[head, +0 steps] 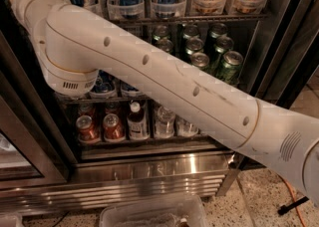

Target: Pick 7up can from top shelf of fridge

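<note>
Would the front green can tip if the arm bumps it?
Probably: the green can stands upright, tall and narrow. Once down, its round body would likely roll. The tool is just in view, at the upper left.

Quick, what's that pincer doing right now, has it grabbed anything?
Pincer: just in view, at the top left corner where the arm ends; closed, but whether it holds anything cannot be told.
</note>
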You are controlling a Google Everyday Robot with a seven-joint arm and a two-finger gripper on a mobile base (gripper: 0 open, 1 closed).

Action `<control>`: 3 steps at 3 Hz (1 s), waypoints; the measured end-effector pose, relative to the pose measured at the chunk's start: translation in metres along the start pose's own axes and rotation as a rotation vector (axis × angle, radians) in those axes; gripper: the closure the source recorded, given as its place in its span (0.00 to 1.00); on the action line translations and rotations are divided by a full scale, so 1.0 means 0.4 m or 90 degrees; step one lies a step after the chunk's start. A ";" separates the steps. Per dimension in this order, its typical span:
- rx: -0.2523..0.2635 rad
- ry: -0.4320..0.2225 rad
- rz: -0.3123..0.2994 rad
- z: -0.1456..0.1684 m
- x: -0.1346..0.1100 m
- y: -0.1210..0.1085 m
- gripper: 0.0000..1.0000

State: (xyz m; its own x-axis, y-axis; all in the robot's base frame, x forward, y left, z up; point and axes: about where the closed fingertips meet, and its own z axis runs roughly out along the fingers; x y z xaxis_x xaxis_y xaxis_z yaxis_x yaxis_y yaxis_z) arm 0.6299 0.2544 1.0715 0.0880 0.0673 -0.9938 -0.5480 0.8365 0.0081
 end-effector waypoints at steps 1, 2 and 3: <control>0.000 -0.008 -0.006 0.006 -0.003 0.000 1.00; -0.008 -0.022 -0.019 0.009 -0.014 0.004 1.00; -0.016 -0.048 -0.032 0.006 -0.020 0.014 1.00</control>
State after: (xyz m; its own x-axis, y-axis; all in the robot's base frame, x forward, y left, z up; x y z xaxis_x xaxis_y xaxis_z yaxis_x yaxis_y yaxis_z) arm 0.6282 0.2597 1.0799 0.1783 0.0677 -0.9817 -0.5620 0.8259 -0.0451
